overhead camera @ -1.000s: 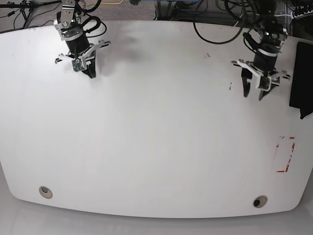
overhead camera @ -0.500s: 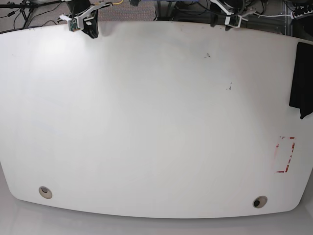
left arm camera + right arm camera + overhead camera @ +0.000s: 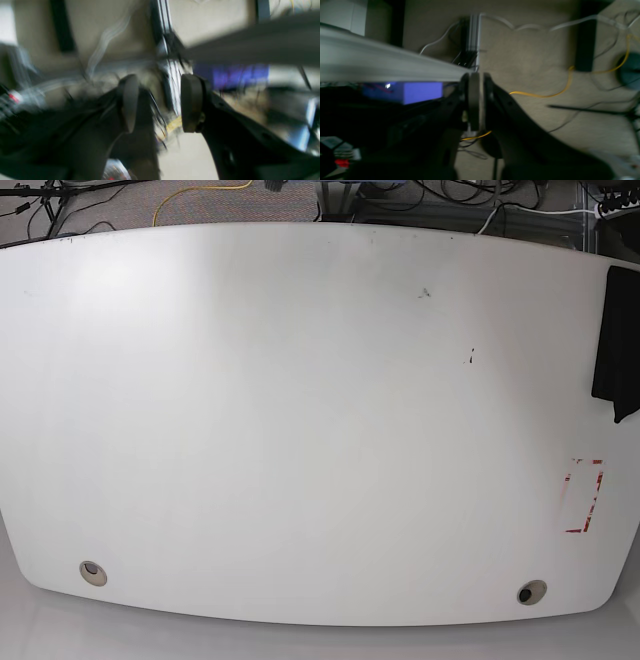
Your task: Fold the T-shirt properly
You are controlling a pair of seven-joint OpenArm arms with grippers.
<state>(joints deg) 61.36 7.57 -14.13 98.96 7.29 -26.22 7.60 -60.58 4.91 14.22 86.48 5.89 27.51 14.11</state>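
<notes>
The black T-shirt point(image 3: 618, 345) lies at the far right edge of the white table point(image 3: 300, 420), partly cut off by the base view. Neither arm shows in the base view. In the left wrist view my left gripper point(image 3: 160, 102) is open, its pads apart with nothing between them, and it faces blurred floor and cables off the table. My right gripper point(image 3: 478, 100) is shut on nothing in the right wrist view, beyond the table's edge over carpet.
A red-marked rectangle point(image 3: 583, 496) sits on the table near the right front. Two round holes point(image 3: 93, 572) point(image 3: 531, 591) lie near the front edge. Cables, including a yellow cable point(image 3: 545, 95), run over the floor behind the table.
Both arms have pulled back from above the table, past its far edge and out of the base view. The T-shirt has not moved.
</notes>
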